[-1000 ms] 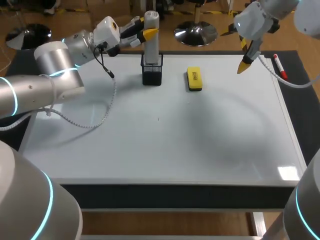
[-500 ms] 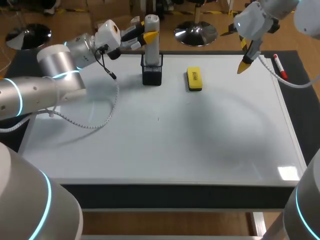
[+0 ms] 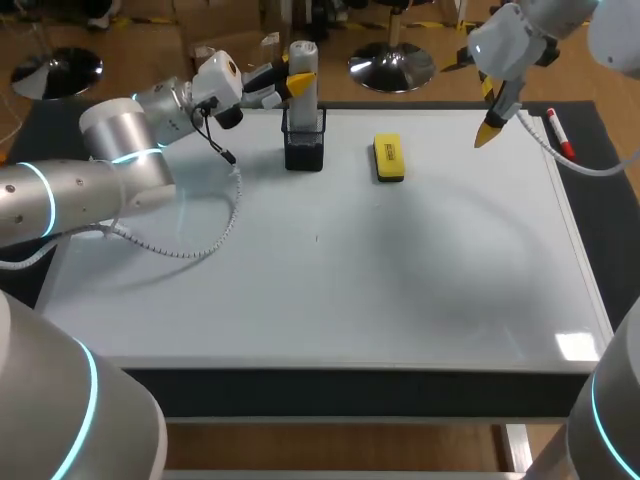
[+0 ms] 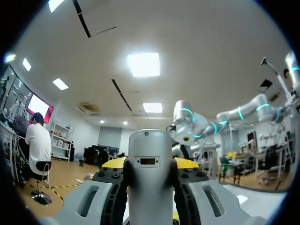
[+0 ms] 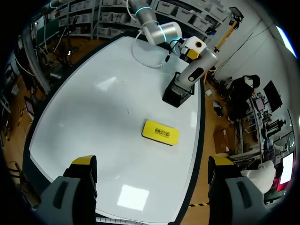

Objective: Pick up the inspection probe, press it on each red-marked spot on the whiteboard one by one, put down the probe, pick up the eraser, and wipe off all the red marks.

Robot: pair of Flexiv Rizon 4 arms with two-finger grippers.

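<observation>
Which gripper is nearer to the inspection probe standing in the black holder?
Left. The left gripper is shut on the inspection probe; the right gripper hangs open over the whiteboard's far right part, beyond the eraser.

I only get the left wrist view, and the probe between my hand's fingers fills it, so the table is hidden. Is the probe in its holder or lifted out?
Observer: The probe stands upright in the black mesh holder, not lifted out.
Operator: Where is the eraser?
Observer: The yellow eraser lies flat on the whiteboard, beside the holder on the right arm's side.
Operator: And the right hand?
Observer: The right hand hangs open over the whiteboard's far right corner, holding nothing.
</observation>
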